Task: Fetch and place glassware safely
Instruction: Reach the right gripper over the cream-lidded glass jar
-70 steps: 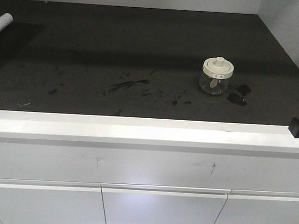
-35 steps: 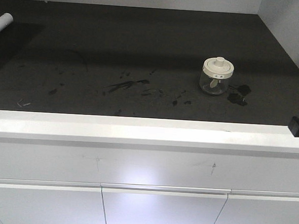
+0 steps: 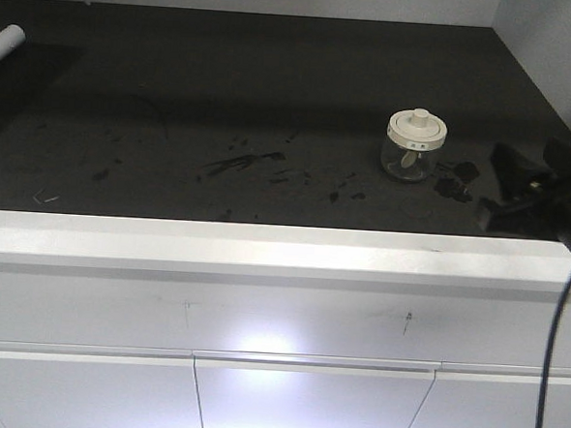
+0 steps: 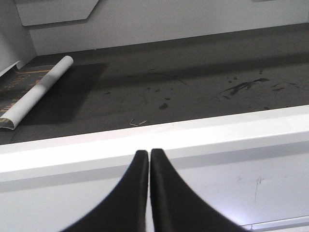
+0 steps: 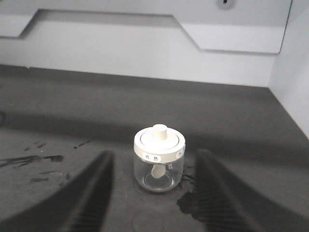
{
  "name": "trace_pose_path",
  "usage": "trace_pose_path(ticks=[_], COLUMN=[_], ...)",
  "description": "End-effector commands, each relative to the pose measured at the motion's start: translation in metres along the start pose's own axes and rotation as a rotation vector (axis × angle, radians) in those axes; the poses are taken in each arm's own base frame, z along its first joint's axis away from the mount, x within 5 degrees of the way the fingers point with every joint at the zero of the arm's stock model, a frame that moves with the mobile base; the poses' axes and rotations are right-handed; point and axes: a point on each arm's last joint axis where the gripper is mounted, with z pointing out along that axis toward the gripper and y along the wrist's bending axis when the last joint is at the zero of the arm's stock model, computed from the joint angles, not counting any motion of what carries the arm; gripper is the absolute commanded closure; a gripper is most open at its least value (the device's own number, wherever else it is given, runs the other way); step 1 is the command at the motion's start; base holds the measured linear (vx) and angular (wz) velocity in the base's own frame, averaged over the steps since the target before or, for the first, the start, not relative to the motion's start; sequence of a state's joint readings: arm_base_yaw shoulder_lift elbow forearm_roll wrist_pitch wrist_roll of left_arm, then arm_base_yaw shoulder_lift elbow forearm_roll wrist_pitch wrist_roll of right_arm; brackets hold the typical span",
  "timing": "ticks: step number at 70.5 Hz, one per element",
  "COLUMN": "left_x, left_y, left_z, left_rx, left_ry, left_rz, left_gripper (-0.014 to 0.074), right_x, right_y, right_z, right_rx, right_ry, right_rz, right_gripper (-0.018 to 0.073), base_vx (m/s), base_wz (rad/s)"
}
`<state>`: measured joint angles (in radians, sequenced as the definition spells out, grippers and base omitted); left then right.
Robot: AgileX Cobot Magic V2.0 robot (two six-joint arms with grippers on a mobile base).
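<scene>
The glassware, a small clear glass jar (image 3: 415,144) with a cream-white knobbed lid, stands upright on the dark countertop (image 3: 274,87) at the right. My right gripper (image 3: 496,185) is open, hovering just right of the jar and apart from it. In the right wrist view the jar (image 5: 159,159) stands a little beyond and between the spread fingers (image 5: 99,183) of the right gripper (image 5: 154,154), untouched. My left gripper (image 4: 147,153) is shut and empty, in front of the white counter edge (image 4: 193,135). It does not show in the front view.
A white cylindrical tube (image 3: 5,42) lies at the far left of the counter, also in the left wrist view (image 4: 36,92). Dark stains (image 3: 457,181) lie beside the jar. A wall (image 3: 557,46) bounds the right side. White drawer fronts (image 3: 303,399) sit below.
My right gripper has come in from the right edge of the front view, over the counter toward the jar. The jar has not moved.
</scene>
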<state>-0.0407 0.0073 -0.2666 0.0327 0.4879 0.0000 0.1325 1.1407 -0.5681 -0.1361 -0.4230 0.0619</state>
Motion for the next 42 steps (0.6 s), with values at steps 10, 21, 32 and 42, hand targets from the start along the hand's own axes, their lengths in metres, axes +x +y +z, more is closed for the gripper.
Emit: trace_pose_path(ticks=[10, 21, 32, 42], left_x=[-0.012, -0.012, -0.012, -0.012], left_y=[0.0, 0.0, 0.0, 0.0], left_z=[-0.002, -0.002, -0.002, -0.002], left_rx=[0.009, 0.009, 0.009, 0.009], left_ry=[-0.077, -0.077, -0.077, -0.077], left_rz=[-0.007, -0.007, -0.007, -0.007], left_gripper=[0.0603, 0.0603, 0.0603, 0.0603], right_x=[-0.026, -0.025, -0.014, 0.002], right_y=[-0.002, -0.004, -0.005, -0.006], right_z=[0.053, 0.1, 0.144, 0.179], right_rx=[-0.011, -0.016, -0.022, -0.023], right_ry=[-0.12, -0.139, -0.167, -0.144], right_rz=[-0.008, -0.006, -0.003, -0.002], right_gripper=[-0.0011, -0.001, -0.001, -0.001], base_vx=[0.0, 0.0, 0.0, 0.0], base_wz=[0.0, 0.0, 0.0, 0.0])
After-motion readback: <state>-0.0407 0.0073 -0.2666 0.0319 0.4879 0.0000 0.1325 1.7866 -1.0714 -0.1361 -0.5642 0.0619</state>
